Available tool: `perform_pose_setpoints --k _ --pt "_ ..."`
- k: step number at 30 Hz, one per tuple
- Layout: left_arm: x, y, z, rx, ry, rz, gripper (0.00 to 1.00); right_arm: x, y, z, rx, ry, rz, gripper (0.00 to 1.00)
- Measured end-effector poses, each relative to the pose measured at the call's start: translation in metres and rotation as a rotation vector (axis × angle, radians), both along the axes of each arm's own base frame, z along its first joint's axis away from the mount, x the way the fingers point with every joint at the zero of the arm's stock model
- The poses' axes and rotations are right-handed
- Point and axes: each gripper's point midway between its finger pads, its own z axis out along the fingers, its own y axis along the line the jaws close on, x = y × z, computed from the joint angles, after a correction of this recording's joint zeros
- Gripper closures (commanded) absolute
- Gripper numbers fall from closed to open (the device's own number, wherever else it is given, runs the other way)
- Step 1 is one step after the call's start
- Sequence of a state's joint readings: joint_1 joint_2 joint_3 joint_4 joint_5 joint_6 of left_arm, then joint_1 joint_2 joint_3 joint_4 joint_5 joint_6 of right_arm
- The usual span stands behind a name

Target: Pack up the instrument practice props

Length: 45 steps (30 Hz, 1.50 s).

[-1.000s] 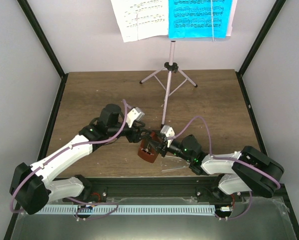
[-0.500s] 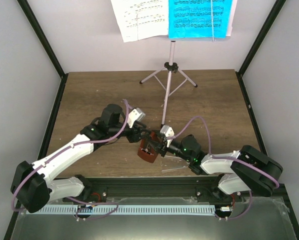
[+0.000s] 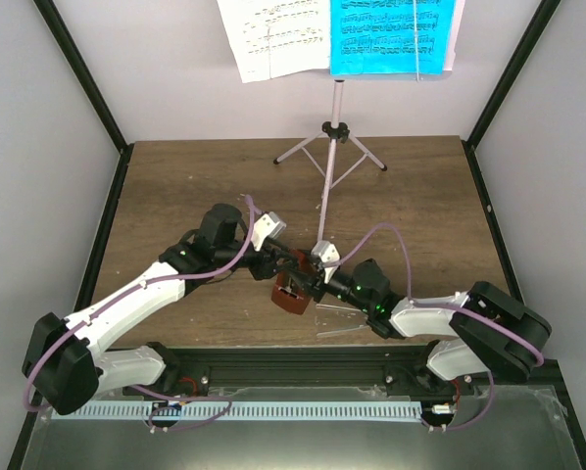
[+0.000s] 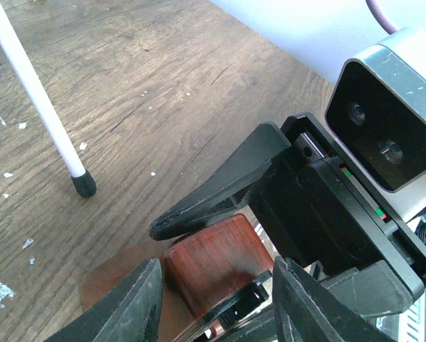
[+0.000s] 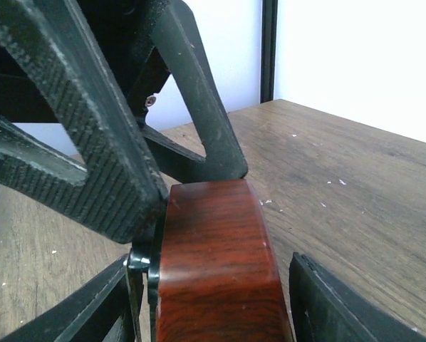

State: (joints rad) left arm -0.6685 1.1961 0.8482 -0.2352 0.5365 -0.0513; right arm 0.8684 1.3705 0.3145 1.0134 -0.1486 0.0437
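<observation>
Wooden table (image 3: 175, 186): left gripper (image 4: 216, 278) clamps metronome (image 5: 213, 242); right gripper (image 5: 213, 303) stands open around it.

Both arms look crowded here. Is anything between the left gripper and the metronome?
Nothing visible separates them: the metronome sits between the left gripper's fingers. The right gripper crowds the same spot, one finger lying across the metronome's far side.

Dark wood-grain table (image 3: 175, 186): pale pink tripod music stand (image 3: 329, 166) beyond both pairs of jaws, small brown wooden metronome (image 3: 291, 294) between them.
</observation>
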Motion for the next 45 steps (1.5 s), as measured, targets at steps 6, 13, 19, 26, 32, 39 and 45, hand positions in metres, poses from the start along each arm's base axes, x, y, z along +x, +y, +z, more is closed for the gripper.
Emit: perform_pose_setpoints --k 6,13,19,26,32,39,45 --pt "0.001 0.0 0.0 0.003 -0.002 0.004 0.56 0.002 -0.002 0.0 0.003 0.003 0.0 0.42" --pt "0.003 0.002 -0.002 0.014 -0.002 0.018 0.58 -0.001 -0.005 -0.003 0.018 0.012 0.015 0.43" --pt "0.003 0.003 -0.003 0.017 -0.003 0.023 0.58 0.0 -0.008 -0.004 0.024 0.02 0.015 0.46" --pt "0.003 0.003 -0.005 0.022 0.004 0.022 0.58 0.001 -0.008 -0.005 0.021 0.029 0.016 0.46" --pt "0.003 0.002 -0.005 0.023 0.006 0.021 0.59 0.006 -0.005 -0.005 0.013 0.041 0.013 0.47" --pt "0.005 0.002 -0.006 0.026 0.0 0.028 0.62 0.012 -0.003 -0.005 0.01 0.049 0.008 0.48" --pt "0.008 0.003 -0.005 0.029 -0.006 0.037 0.64 0.016 -0.002 -0.005 0.012 0.056 0.005 0.48"
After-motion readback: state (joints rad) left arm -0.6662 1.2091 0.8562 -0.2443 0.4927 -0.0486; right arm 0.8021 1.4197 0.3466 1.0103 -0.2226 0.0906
